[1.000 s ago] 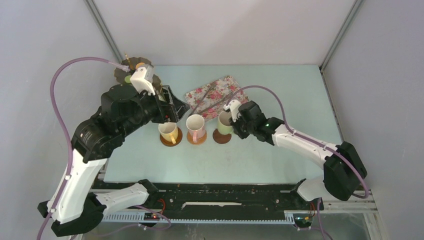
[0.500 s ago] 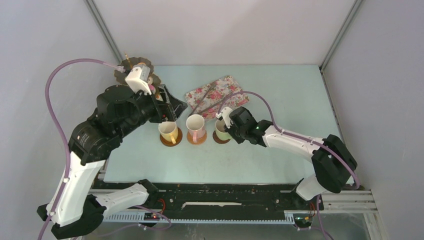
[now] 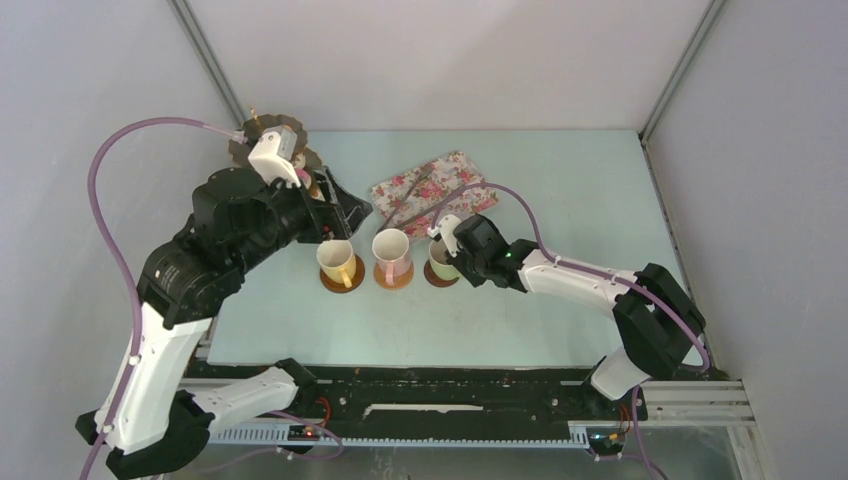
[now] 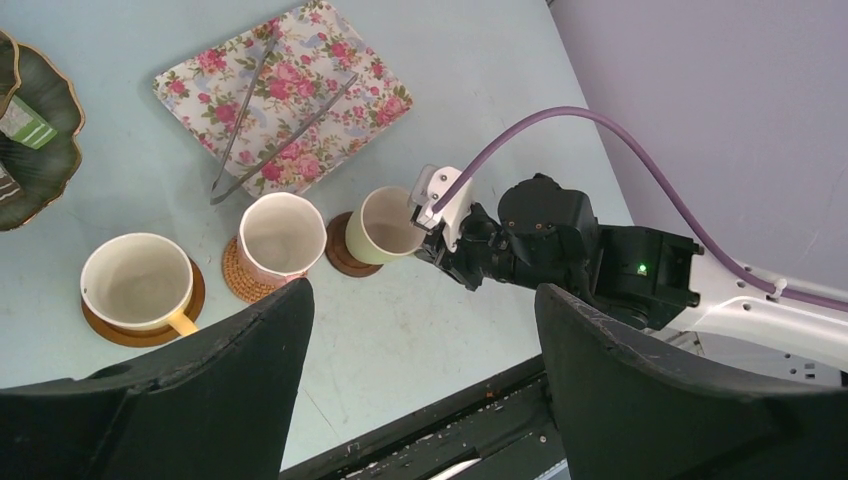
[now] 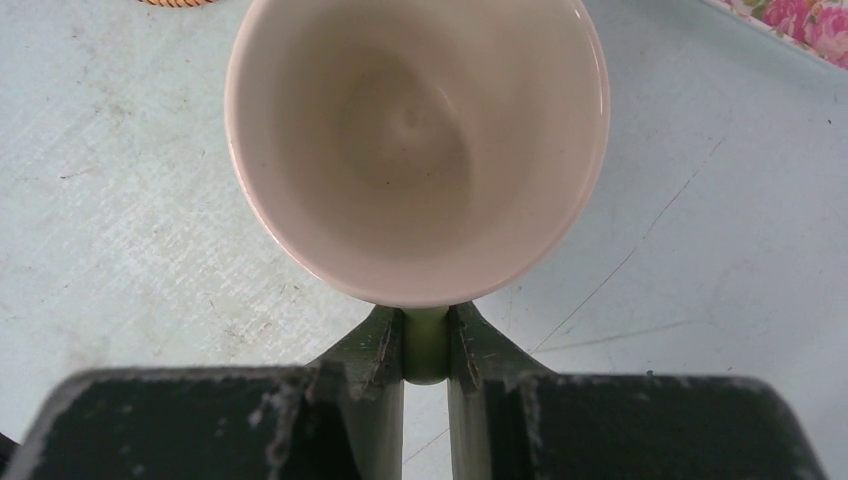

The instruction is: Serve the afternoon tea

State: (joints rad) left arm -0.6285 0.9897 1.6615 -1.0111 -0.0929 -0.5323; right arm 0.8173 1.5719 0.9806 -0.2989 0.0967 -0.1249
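Observation:
Three mugs stand in a row mid-table: the yellow mug [image 3: 337,262] on a brown coaster [image 4: 185,310], the pink mug [image 3: 391,255] on a woven coaster [image 4: 238,285], and the green mug [image 3: 442,260] over a dark coaster [image 4: 343,262]. My right gripper [image 5: 426,340] is shut on the green mug's handle [image 5: 426,350]; the mug [image 5: 415,150] is empty. Whether it rests on the coaster I cannot tell. My left gripper [image 4: 422,300] hangs open and empty high above the mugs. The dark scalloped stand [image 4: 45,175] at the back left holds a small green-and-white packet [image 4: 25,120]; my left arm hides most of it.
A flowered rectangular tray [image 3: 432,188] lies behind the mugs with long metal tongs [image 4: 275,130] across it. Grey walls close in the table on the left, back and right. The black rail [image 3: 420,385] with the arm bases runs along the near edge.
My right gripper has lowered the green mug over its dark coaster. The left arm has shifted slightly, staying open.

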